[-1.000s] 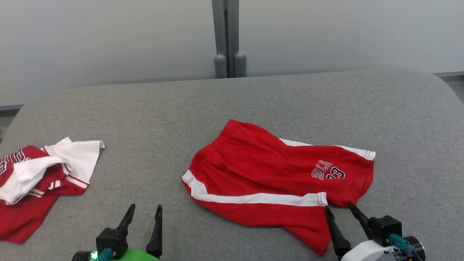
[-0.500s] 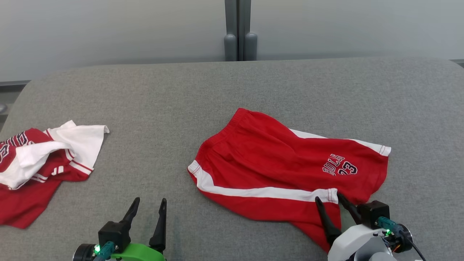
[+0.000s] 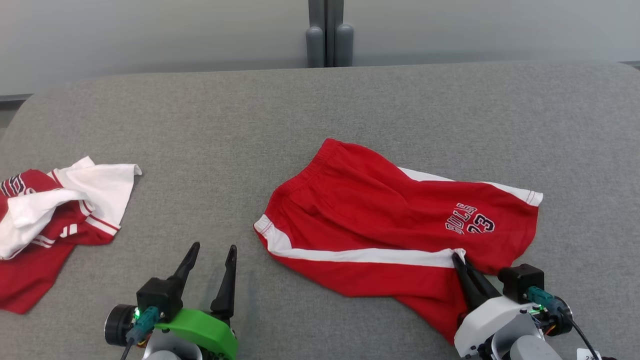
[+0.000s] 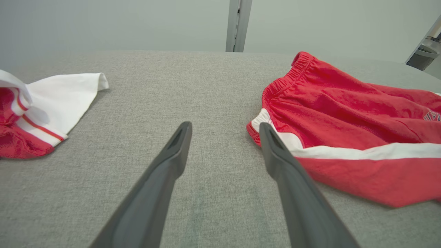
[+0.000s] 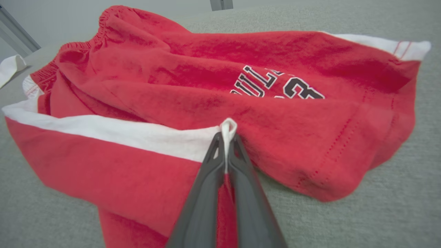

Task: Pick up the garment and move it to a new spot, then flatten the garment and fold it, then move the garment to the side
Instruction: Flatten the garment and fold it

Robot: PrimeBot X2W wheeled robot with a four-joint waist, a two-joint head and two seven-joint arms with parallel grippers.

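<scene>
The right gripper [image 5: 225, 137] is pinching the shorts [image 3: 380, 220]. Its two dark fingers are pressing together on the near leg hem, right where the white stripe [image 5: 113, 132] is ending, and a small fold of white cloth is poking up between the tips. The left gripper [image 3: 214, 246] is holding nothing. Its fingers are standing wide apart, pointing across bare fabric just off the shorts' near waistband corner.

The shorts are lying spread but wrinkled, their long axis running from the waistband [image 3: 300, 175] on the robot's left to the leg hems on its right, slightly skewed. So the right arm is sitting at the hem end and the left arm is the nearer one to the waistband end. Any lift from the hem alone is likely to leave the waistband trailing.

The shorts are resting on a grey padded surface [image 3: 200, 125], which is stretching out on every side of them. Well to the left of the shorts a crumpled red and white shirt [image 3: 55, 210] is lying. Behind the shorts a pale wall [image 3: 150, 35] is rising, with a grey post [image 3: 327, 30] in it.
</scene>
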